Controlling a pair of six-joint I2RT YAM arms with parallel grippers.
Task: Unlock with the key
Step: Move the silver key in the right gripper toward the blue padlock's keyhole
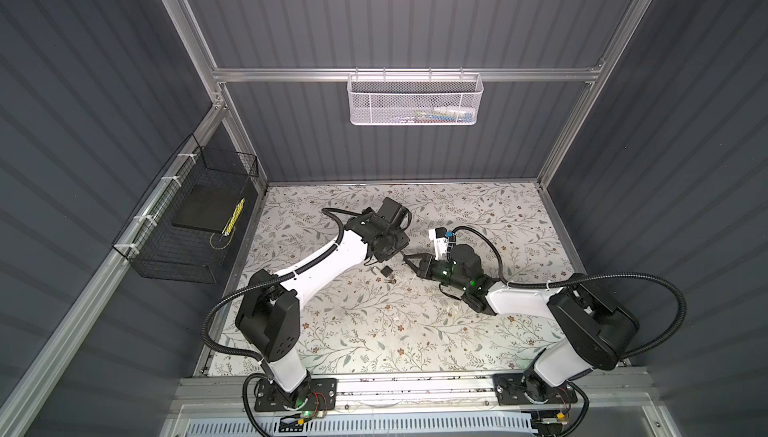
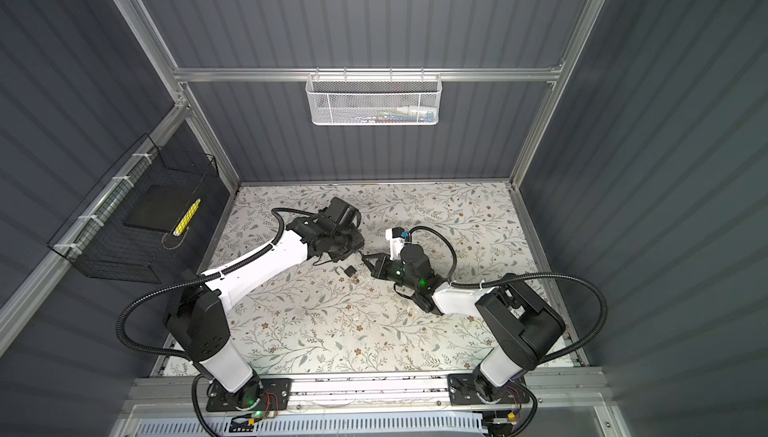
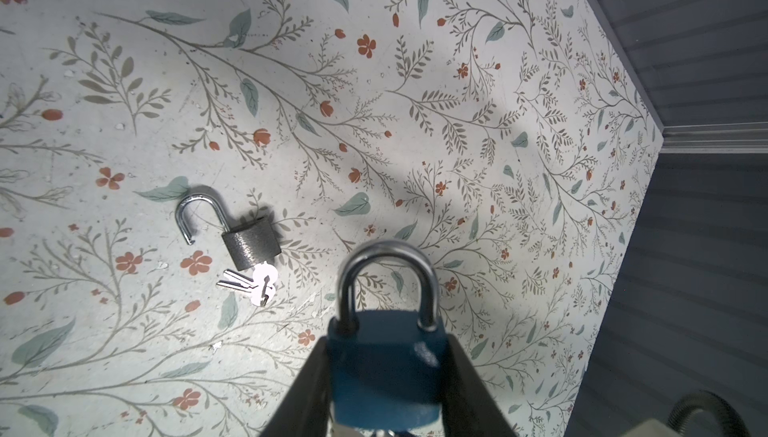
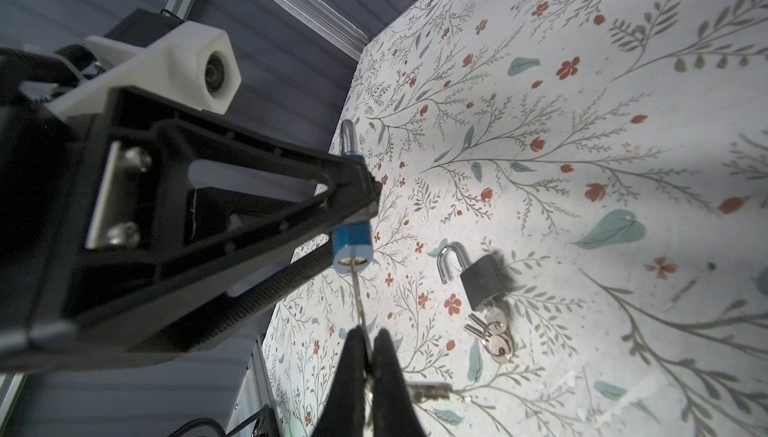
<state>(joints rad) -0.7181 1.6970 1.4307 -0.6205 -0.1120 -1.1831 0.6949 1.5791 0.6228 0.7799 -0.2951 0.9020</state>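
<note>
A blue padlock (image 3: 384,372) is clamped by its body between the fingers of my left gripper (image 3: 386,341), a little above the floral table. Its silver shackle (image 3: 388,273) sits with both legs in the body. In the right wrist view the blue padlock (image 4: 351,244) shows its keyhole end, and a thin silver key (image 4: 357,298) runs from that keyhole to my right gripper (image 4: 369,337), which is shut on the key's head. In both top views the two grippers meet tip to tip at mid-table, left gripper (image 1: 395,251) and right gripper (image 1: 409,259).
A dark grey padlock (image 3: 249,244) lies on the table with its shackle swung open and a bunch of keys (image 3: 257,283) beside it, just in front of the grippers (image 1: 387,273). A white mesh basket (image 1: 415,100) hangs on the back wall, a black wire basket (image 1: 187,223) on the left wall.
</note>
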